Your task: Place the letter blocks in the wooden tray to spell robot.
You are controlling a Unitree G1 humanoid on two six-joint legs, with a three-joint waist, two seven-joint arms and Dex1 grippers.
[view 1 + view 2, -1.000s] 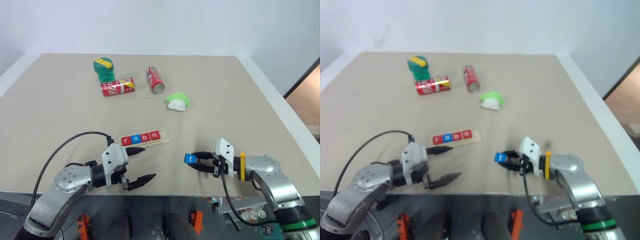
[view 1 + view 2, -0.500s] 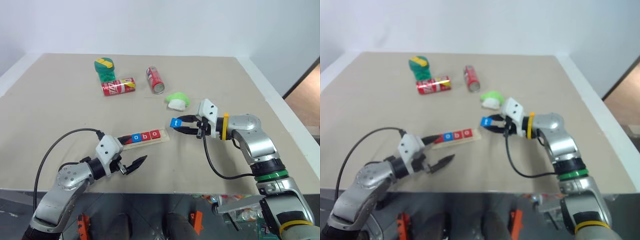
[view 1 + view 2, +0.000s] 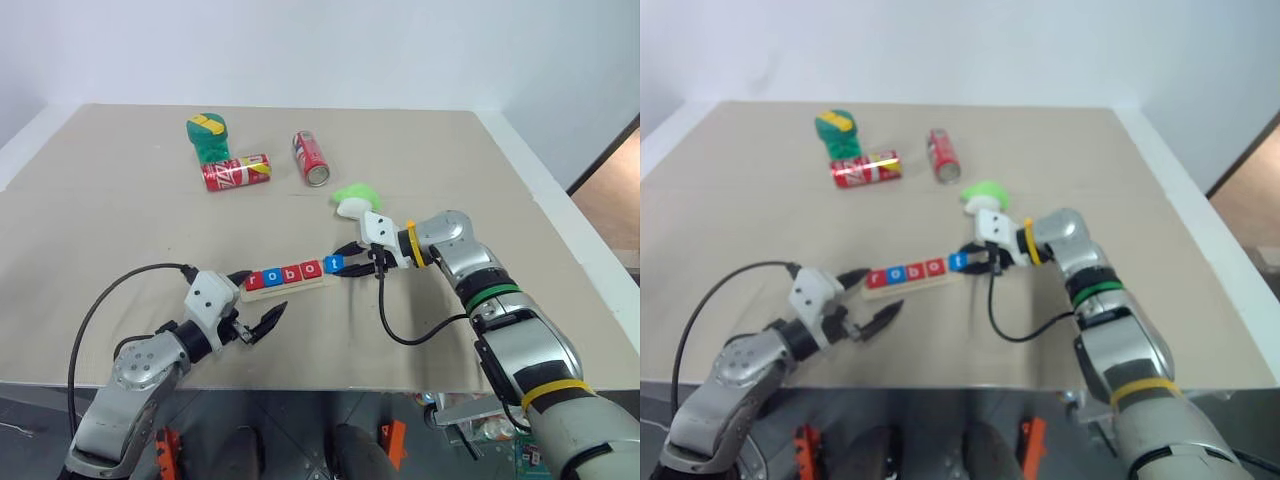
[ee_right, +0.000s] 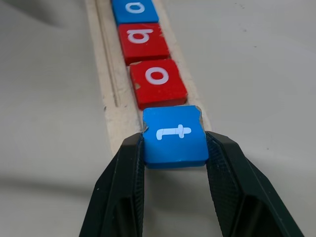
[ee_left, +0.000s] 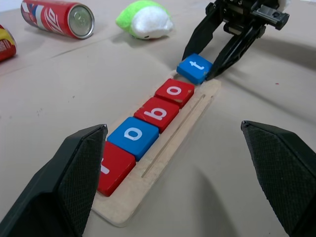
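The wooden tray [image 3: 301, 287] lies at the table's near middle. In it sit a red r [image 3: 255, 281], a blue o [image 5: 133, 137], a red b [image 5: 158, 114] and a red o [image 5: 174, 92] in a row. My right gripper [image 4: 174, 144] is shut on the blue t block [image 4: 174, 134], holding it by two opposite sides at the tray's right end, close against the red o. I cannot tell whether the t rests on the wood. My left gripper [image 3: 262, 297] is open at the tray's left end, one finger [image 5: 74, 173] on each side of it, holding nothing.
Two red cans [image 3: 236, 173] [image 3: 310, 159] lie at the back of the table, beside a green cup with a yellow-striped lid [image 3: 208, 138]. A green and white toy [image 3: 353, 201] lies just behind my right gripper. The table's front edge runs close below my left arm.
My right gripper has carried the blue t block from near the table's front edge up and left to the tray's right end. My left gripper has edged toward the tray's left end.
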